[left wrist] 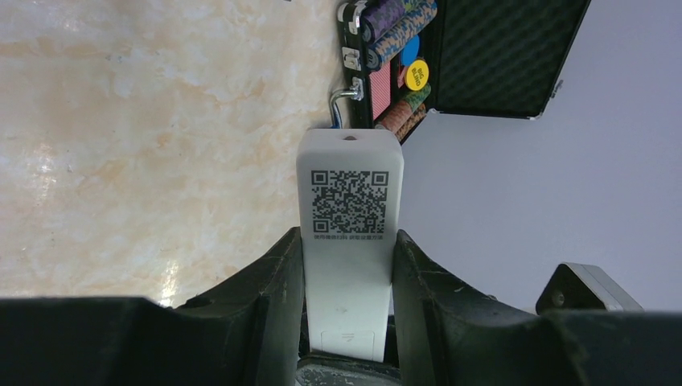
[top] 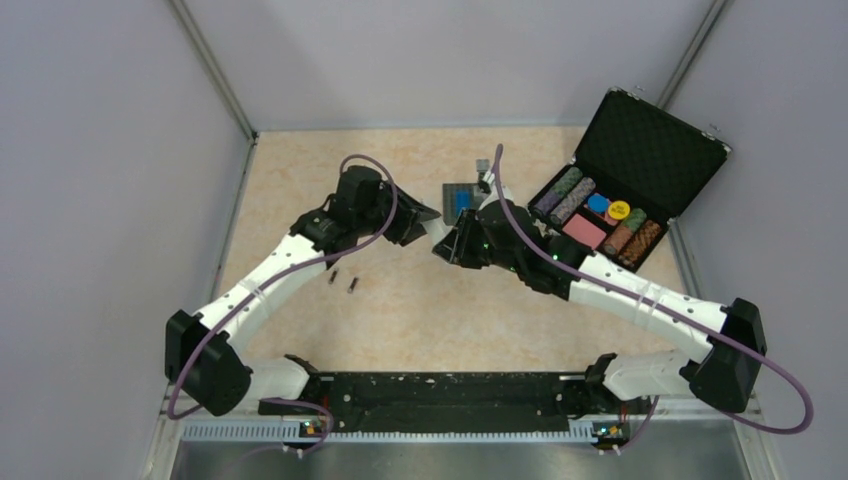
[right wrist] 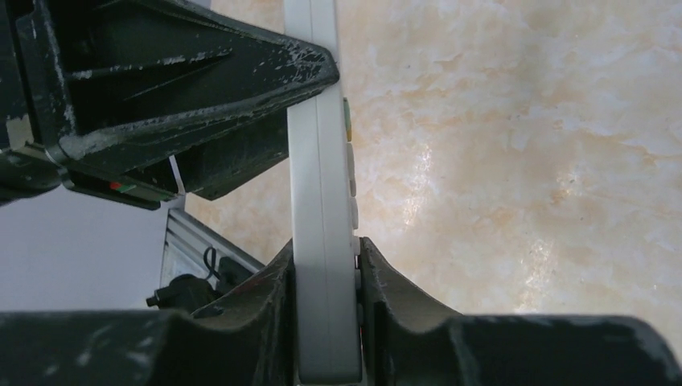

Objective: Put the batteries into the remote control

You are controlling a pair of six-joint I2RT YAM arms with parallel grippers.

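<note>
The white remote control (left wrist: 348, 161) is held above the table between both grippers. In the left wrist view its back faces the camera, with a QR code and a closed battery cover near the jaws. My left gripper (left wrist: 347, 237) is shut on its side edges. My right gripper (right wrist: 326, 245) is shut on the other end of the remote (right wrist: 318, 177), seen edge-on with the buttons on the right. In the top view the left gripper (top: 425, 215) and right gripper (top: 445, 243) nearly meet, with part of the remote showing between them. Two dark batteries (top: 333, 277) (top: 352, 285) lie on the table near the left arm.
An open black case (top: 650, 150) with poker chips stands at the back right; it also shows in the left wrist view (left wrist: 490, 56). A grey baseplate with a blue block (top: 460, 198) lies just behind the grippers. Grey walls close the left, back and right.
</note>
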